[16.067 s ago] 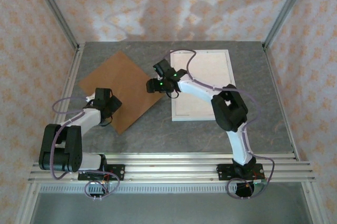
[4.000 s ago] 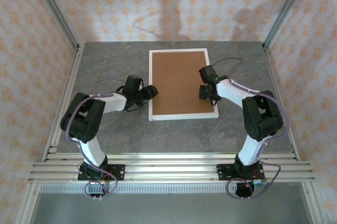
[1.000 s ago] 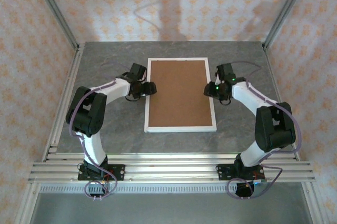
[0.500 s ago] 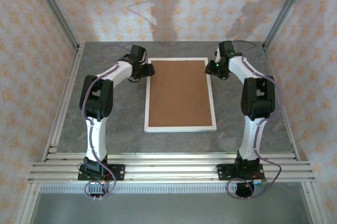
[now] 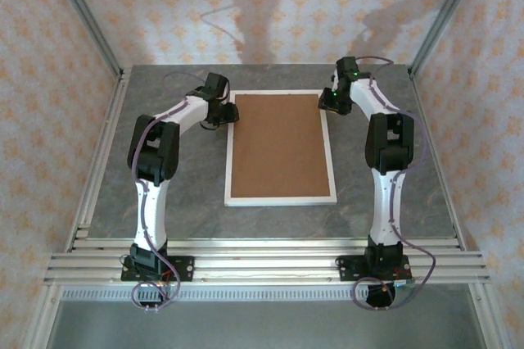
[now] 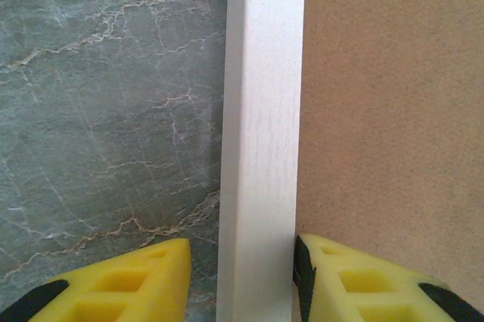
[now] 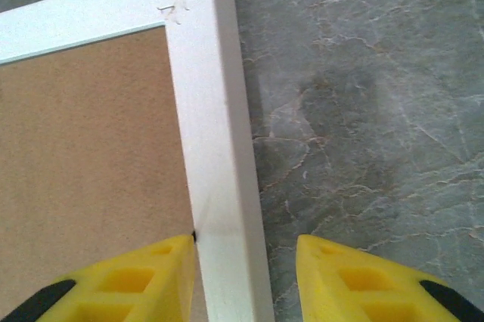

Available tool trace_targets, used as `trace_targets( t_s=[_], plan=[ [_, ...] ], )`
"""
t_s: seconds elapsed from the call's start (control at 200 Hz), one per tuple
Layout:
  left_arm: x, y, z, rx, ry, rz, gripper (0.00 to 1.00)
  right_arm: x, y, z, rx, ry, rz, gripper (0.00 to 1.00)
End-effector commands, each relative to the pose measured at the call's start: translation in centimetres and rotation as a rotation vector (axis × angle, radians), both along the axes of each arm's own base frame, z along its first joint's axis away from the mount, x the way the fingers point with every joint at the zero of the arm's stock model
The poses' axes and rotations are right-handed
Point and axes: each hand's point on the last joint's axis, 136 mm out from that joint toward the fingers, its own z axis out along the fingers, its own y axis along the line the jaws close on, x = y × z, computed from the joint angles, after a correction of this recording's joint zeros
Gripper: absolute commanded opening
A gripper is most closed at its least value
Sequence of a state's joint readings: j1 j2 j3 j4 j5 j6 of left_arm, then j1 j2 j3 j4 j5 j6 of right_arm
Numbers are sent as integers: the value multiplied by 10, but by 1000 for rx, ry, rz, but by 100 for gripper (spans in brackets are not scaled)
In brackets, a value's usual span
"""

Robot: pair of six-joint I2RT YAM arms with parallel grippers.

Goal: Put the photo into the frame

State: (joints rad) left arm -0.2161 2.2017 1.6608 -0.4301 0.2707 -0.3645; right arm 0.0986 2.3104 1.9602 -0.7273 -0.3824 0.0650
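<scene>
- As far as can be judged from the brown backing board [image 5: 278,144] seated inside the frame [image 5: 279,200], already past loading; probably at the stage of taking hold to lift or turn over.
- Lying flat and back-up in the middle of the table [image 5: 196,218], squared to the arm bases.
- Presumably hiding the photo beneath the board, print side down.
- Straddling the frame's left rail near the far corner with the left gripper [image 6: 240,243]: inner finger against the rail's inner edge, a sliver of gap beside the outer one. Impossible to tell whether clamped or merely bracketing.
- Likewise on the right rail with the right gripper [image 7: 243,240], just short of the far right corner. Again cannot tell whether pinching.
- Next, by this reading: close both firmly and evenly on the moulding, then raise together and level, so as not to twist the frame or spill the board.
</scene>
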Motion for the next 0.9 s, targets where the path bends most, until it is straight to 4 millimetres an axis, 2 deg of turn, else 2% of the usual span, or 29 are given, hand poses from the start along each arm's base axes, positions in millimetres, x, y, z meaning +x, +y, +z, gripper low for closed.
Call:
trace_targets(
  t_s=[0.0, 0.14, 0.305, 0.42, 0.52, 0.646, 0.726, 0.896],
  plan=[
    [-9, 1, -24, 32, 70, -18, 40, 1, -11, -5, -49, 26, -12, 39],
    [-11, -1, -26, 31, 76, -23, 39, 1, -8, -14, -38, 43, 0, 39],
    [-13, -4, -27, 33, 81, -30, 39, 2, 0, -34, 5, 91, 15, 39],
    [-14, -5, -29, 30, 87, -35, 39, -6, 12, -45, 51, 144, 43, 40],
    [-15, -8, -30, 27, 91, -39, 39, -19, 15, -60, 21, 207, 61, 41],
    [-15, -14, -32, 26, 94, -52, 39, -37, 19, -75, -7, 280, 71, 45],
    [-15, -18, -33, 27, 99, -62, 39, -40, 25, -76, -57, 291, 98, 48],
    [-13, -26, -34, 17, 100, -77, 39, -45, 51, -81, -106, 348, 179, 62]
  ],
)
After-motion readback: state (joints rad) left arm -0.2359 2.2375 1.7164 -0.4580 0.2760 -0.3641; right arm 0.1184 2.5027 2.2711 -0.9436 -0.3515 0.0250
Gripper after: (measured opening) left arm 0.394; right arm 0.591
